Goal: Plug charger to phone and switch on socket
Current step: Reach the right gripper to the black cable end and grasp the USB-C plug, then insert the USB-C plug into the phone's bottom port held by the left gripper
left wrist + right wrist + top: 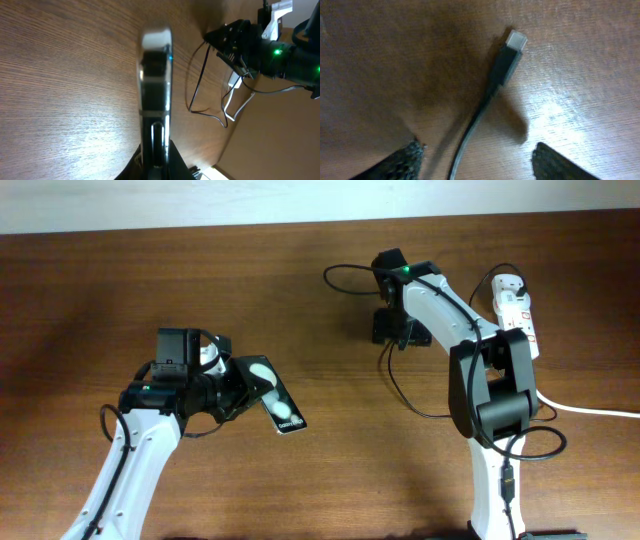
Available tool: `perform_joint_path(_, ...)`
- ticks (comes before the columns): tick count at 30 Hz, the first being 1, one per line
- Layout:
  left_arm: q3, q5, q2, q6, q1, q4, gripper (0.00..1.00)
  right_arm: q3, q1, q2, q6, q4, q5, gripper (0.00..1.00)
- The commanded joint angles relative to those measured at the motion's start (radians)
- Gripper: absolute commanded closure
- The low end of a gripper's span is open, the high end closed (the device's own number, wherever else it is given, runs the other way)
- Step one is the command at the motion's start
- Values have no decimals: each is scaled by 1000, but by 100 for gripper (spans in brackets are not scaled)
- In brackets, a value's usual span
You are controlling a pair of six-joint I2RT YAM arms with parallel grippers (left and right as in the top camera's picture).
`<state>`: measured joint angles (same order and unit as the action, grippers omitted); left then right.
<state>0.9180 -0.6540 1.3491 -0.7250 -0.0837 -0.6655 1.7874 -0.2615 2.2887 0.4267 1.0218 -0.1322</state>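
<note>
Charger [504, 62] tip lies upper-centre, ahead of released right jaws, which should pinch squarely behind it; left jaws grasp phone [277, 402].

Bare bench [340, 385] right of the phone [275, 398], open for passage; farther right, charger [501, 70] loops and socket [515, 310] obstruct.

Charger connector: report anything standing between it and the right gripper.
Nothing visible does. The charger connector lies on the bare wooden table, just ahead of the open right gripper, and its cable runs back between the two fingers.
</note>
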Motion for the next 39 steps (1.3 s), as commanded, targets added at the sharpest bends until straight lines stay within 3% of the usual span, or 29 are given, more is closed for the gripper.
perform_joint_path(1,11,-19,-6,16,2,5,100,-37,6,57,27,-28,16,41)
perform_joint_path(11,11,-20,-6,16,2,5,100,-50,8,80,27,-106,16,76)
perform_joint_path(14,11,-20,-6,16,2,5,100,-50,8,80,27,-91,16,83)
perform_joint_path(19,11,-20,-6,16,2,5,100,-50,8,80,27,-58,19,84)
perform_joint_path(21,11,-20,-6,16,2,5,100,-50,8,80,27,-64,24,96)
perform_joint_path(25,11,-20,-6,16,2,5,100,-25,8,66,23,-8,107,96)
perform_joint_path(29,11,-29,-6,17,2,29,100,-12,8,-138,-142,104,280,96)
perform_joint_path(33,11,-210,-6,91,2,193,100,-13,8,-421,-217,277,336,96)
perform_joint_path(39,11,-464,-6,86,2,504,100,-17,6,-798,-266,456,490,96)
